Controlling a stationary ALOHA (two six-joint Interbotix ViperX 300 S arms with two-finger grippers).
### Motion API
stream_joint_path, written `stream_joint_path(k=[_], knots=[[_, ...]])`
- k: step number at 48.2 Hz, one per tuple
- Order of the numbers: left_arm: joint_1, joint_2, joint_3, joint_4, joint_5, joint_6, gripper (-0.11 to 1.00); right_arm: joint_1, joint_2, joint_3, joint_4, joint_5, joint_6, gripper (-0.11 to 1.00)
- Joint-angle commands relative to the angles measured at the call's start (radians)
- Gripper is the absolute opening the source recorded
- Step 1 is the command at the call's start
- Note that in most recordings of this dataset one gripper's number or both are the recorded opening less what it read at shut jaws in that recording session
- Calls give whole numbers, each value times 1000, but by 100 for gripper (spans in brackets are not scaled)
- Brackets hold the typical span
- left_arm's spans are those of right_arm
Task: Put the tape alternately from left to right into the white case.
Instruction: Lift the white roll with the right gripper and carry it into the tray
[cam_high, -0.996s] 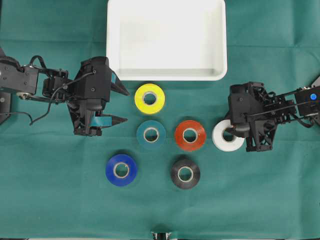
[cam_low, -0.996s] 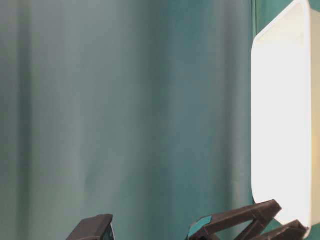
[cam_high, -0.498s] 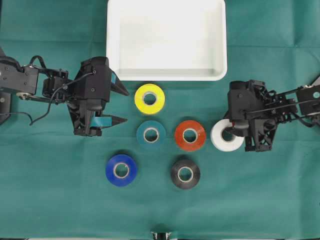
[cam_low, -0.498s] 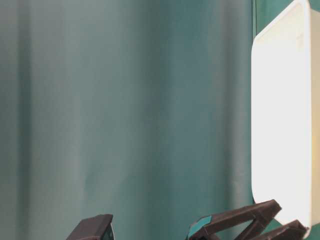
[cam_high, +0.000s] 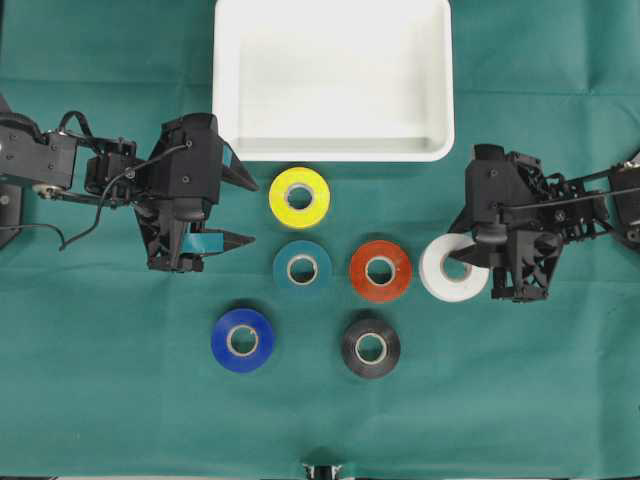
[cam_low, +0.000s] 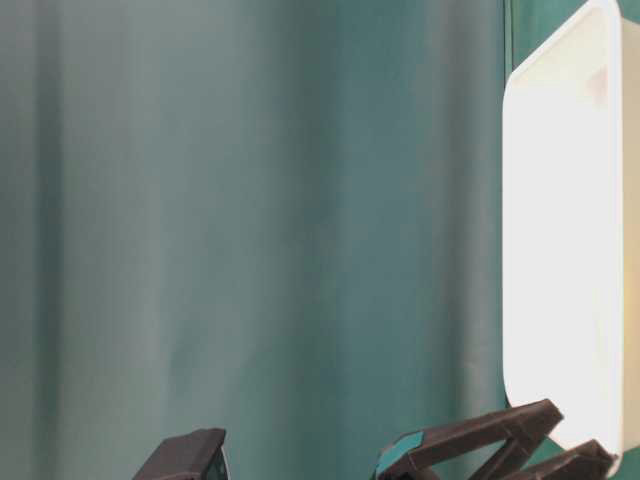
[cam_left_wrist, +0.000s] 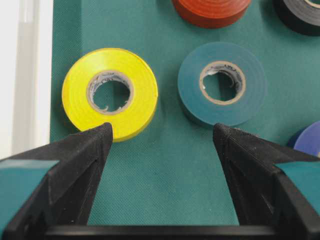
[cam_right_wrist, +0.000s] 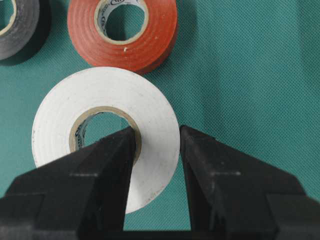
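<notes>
A green cloth (cam_high: 100, 380) is covering the counter, and the white case (cam_high: 333, 150) is lying at its far middle with nothing inside. The left gripper (cam_high: 247, 212) is hanging just left of the rolls with its fingers (cam_left_wrist: 75, 165) spread wide, framing the gap between the yellow roll (cam_high: 299, 197) and the teal roll (cam_high: 302, 269) and touching neither. The right gripper (cam_right_wrist: 156, 150) is pinching the white roll (cam_high: 452, 269) at the right end of the group, one finger inside the cardboard core and the other against the outer wall, so the band of tape is sitting pressed between them; the roll is appearing tipped, its right side raised. Just left of it the red-orange roll (cam_high: 380, 270) is lying flat, with the teal roll beyond it in the same row. The yellow roll is sitting nearest the case, just in front of its near rim. The blue roll (cam_high: 243, 340) and the black roll (cam_high: 370, 347) are lying in the nearest row, well apart from each other.
</notes>
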Motion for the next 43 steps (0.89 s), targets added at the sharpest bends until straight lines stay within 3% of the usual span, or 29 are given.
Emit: stream_joint_path(k=[1, 12, 23, 43], knots=[[-3, -18, -18, -2, -3, 2, 85, -28, -17, -28, -17, -9, 2, 1], [-3, -18, -17, -2, -3, 0, 85, -147, -15, -66, -63, -11, 2, 1], [-3, -18, -18, -2, -3, 2, 85, -255, 11, -130, -143, -9, 2, 1], [-3, -17, -21, -2, -3, 2, 85, -431, 199, -302, -241, -11, 2, 1]])
